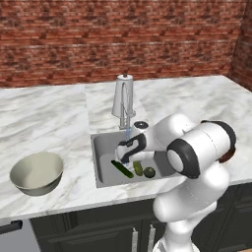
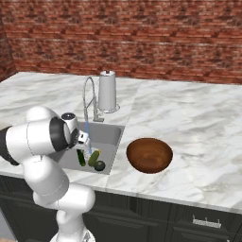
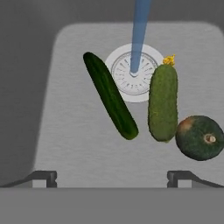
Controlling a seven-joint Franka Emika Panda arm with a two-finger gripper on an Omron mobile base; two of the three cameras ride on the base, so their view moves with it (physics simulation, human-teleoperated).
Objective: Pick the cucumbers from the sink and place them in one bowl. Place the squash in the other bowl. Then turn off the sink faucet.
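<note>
The gripper hangs over the sink with its jaws spread wide and nothing between them. On the basin floor lie the long dark cucumber, the plumper light cucumber and, touching its end, the squash. Water runs from the faucet onto the drain (between the cucumbers). The wooden bowl and pale bowl stand on the counter.

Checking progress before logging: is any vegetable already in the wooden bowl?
No; the wooden bowl sits bare on the counter, while both cucumbers and the squash lie in the sink.
</note>
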